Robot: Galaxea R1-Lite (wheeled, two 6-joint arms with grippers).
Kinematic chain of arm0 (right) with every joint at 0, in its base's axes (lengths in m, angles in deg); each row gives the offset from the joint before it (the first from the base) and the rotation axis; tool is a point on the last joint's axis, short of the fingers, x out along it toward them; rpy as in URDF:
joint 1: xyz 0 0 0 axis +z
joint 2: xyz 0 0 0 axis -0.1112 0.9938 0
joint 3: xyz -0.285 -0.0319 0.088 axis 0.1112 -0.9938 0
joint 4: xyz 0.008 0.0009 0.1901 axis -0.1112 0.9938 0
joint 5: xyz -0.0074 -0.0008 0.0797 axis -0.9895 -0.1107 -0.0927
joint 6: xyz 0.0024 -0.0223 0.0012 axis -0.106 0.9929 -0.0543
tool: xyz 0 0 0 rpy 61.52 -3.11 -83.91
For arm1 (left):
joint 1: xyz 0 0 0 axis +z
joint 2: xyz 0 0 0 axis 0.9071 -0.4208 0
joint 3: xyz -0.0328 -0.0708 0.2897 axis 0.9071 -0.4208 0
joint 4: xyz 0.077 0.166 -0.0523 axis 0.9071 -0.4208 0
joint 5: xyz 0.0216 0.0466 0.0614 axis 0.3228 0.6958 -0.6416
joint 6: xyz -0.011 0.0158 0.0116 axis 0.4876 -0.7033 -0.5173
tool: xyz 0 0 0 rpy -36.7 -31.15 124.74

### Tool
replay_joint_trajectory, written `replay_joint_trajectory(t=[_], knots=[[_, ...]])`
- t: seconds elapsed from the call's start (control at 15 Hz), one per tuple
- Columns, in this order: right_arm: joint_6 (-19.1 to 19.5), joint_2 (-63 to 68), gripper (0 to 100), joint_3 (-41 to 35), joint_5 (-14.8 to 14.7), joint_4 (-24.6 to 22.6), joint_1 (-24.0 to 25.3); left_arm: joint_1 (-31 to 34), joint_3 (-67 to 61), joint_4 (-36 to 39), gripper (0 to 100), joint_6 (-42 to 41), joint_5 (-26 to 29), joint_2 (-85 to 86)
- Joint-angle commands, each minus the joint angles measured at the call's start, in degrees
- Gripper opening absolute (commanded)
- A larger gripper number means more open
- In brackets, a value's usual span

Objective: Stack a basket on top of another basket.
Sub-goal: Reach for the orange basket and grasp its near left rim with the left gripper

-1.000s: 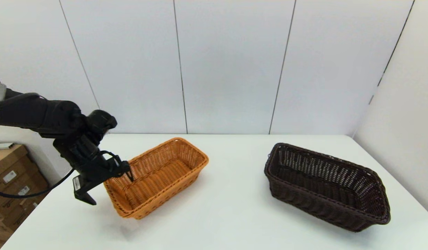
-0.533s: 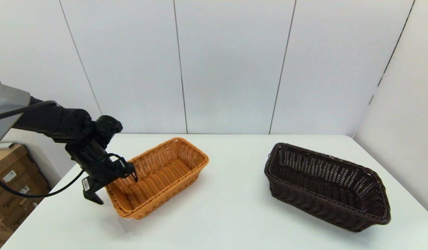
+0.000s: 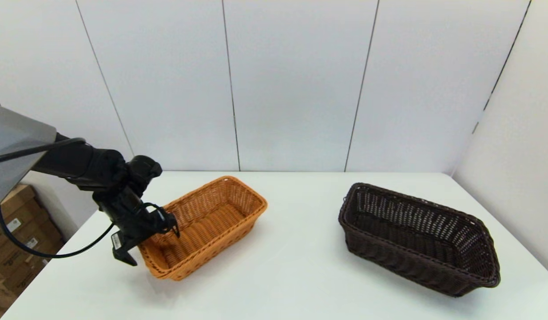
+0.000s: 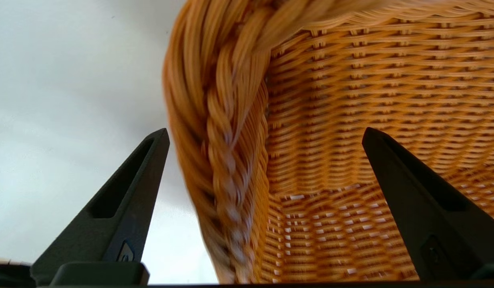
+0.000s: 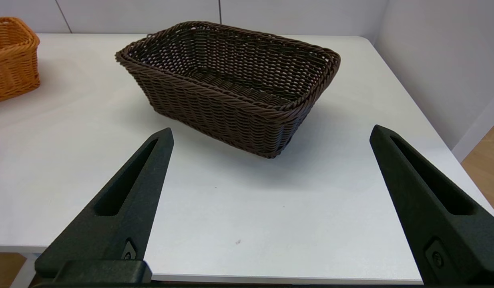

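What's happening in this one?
The left gripper is open and straddles the braided rim at the near end of the orange-tan basket, one finger outside and one inside, not yet closed. The dark brown basket sits apart on the table's right side. The right gripper is open, held back from it.

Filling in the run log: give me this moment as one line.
left gripper: open, astride orange-tan basket rim | right gripper: open, back from dark brown basket | baskets apart, unstacked
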Motion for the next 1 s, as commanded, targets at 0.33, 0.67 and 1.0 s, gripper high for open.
replay_joint_trajectory(t=[0.33, 0.67, 1.0], knots=[[0.0, 0.0, 100, 0.0, 0.0, 0.0, 0.0, -2.2, -3.8, 4.8, 100, 2.0, -0.1, -0.5], [0.0, 0.0, 100, 0.0, 0.0, 0.0, 0.0, -2.6, -3.9, 5.3, 0, 2.1, -0.5, -0.5], [0.0, 0.0, 100, 0.0, 0.0, 0.0, 0.0, -2.5, -3.9, 5.7, 0, 2.4, -0.5, 0.1]])
